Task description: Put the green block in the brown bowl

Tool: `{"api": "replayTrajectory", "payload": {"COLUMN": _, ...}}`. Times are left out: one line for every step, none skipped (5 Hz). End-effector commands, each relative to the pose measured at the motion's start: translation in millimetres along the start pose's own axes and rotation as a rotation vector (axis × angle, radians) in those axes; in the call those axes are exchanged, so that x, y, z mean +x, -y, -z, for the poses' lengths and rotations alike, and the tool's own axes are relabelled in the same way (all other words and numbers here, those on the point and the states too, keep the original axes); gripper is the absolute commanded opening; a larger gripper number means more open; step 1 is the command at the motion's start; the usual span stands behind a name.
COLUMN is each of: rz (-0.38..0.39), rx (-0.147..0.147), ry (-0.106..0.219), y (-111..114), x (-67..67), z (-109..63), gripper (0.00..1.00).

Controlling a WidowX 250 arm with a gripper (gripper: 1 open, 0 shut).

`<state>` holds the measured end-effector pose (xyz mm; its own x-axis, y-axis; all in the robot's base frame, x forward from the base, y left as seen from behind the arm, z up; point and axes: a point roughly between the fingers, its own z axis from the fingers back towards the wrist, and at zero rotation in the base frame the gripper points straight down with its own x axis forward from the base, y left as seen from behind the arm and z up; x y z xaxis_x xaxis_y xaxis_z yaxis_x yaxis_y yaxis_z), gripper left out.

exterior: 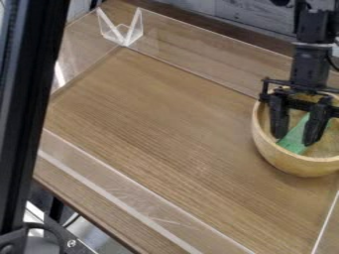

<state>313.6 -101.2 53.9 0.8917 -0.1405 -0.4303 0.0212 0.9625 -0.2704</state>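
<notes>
Holds the black, jointed pincer (298,130) wide over the round, light-tan wooden bowl (283,161), with both dark fingers spread well apart and pointing down inside the rim. Cannot tell whether either finger touches the flat, bright green rectangular block (294,141). Shows the block inside the bowl, low down, between and partly behind the fingers, with its length at a slant. Reaches down from the top right corner with the dark arm (312,55), above the far part of the bowl. Shows the bowl at the right side of the brown, wood-grained bench (159,124). Farther out, shows a clear, pointed, V-shaped piece (121,28) near the far left corner of the bench, and a thick black upright post (30,89) along the left edge of the view.
</notes>
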Motion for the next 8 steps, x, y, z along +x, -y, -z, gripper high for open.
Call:
{"api": "replayTrajectory", "payload": {"rz": 0.021, "rx": 0.003, "ry": 0.099, "y": 10.2, "x": -6.0, "z": -32.9, "gripper": 1.00}}
{"api": "replayTrajectory", "payload": {"rz": 0.019, "rx": 0.014, "ry": 0.127, "y": 14.6, "x": -11.5, "z": -46.3, "gripper": 1.00}}
{"api": "replayTrajectory", "payload": {"rz": 0.026, "rx": 0.005, "ry": 0.153, "y": 21.5, "x": -31.5, "z": -87.4, "gripper": 1.00}}
{"api": "replayTrajectory", "payload": {"rz": 0.025, "rx": -0.018, "ry": 0.174, "y": 23.9, "x": -54.5, "z": -125.3, "gripper": 1.00}}
{"api": "replayTrajectory", "payload": {"rz": 0.033, "rx": 0.013, "ry": 0.203, "y": 20.4, "x": -66.7, "z": -156.2, "gripper": 1.00}}
{"api": "replayTrajectory", "payload": {"rz": 0.001, "rx": 0.025, "ry": 0.183, "y": 8.4, "x": -59.5, "z": -164.1, "gripper": 0.00}}
{"api": "replayTrajectory", "payload": {"rz": 0.007, "rx": 0.045, "ry": 0.159, "y": 13.3, "x": -46.4, "z": -164.2, "gripper": 1.00}}
{"api": "replayTrajectory", "payload": {"rz": 0.016, "rx": 0.067, "ry": 0.171, "y": 12.3, "x": -31.8, "z": -159.6, "gripper": 0.00}}
